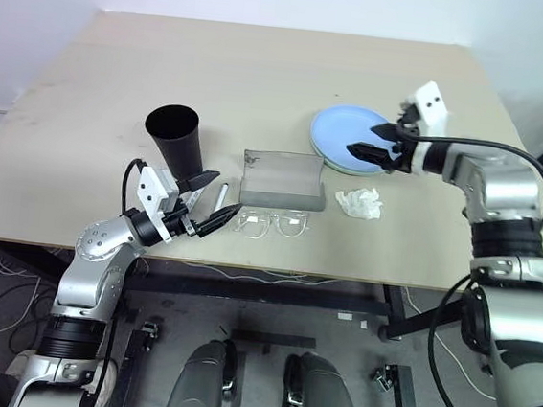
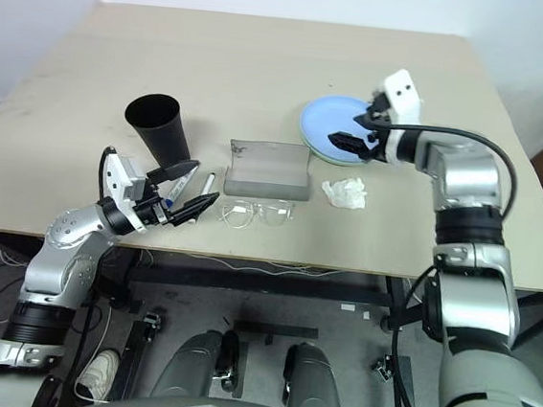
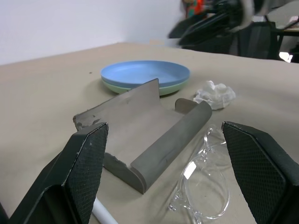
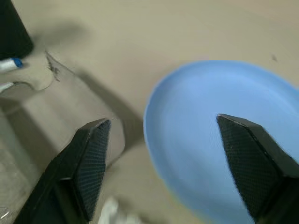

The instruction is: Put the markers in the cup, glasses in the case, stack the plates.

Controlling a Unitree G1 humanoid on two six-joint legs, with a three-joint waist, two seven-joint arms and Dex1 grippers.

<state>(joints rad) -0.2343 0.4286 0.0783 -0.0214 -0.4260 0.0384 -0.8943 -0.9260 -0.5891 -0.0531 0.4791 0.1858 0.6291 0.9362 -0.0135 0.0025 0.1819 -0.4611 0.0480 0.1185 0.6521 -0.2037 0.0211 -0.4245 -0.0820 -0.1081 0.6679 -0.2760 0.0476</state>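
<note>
While stacked, light blue plate [image 1: 341, 128] covers mint green plate [image 3: 170, 88].

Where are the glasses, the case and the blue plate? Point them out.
glasses [image 1: 271, 225], left eye view, on the bridge between the lenses.
case [image 1: 284, 178], left eye view, on the open grey lid's inner face.
blue plate [image 3: 142, 73], left wrist view, on the plate's middle, stacked on the green one.
</note>
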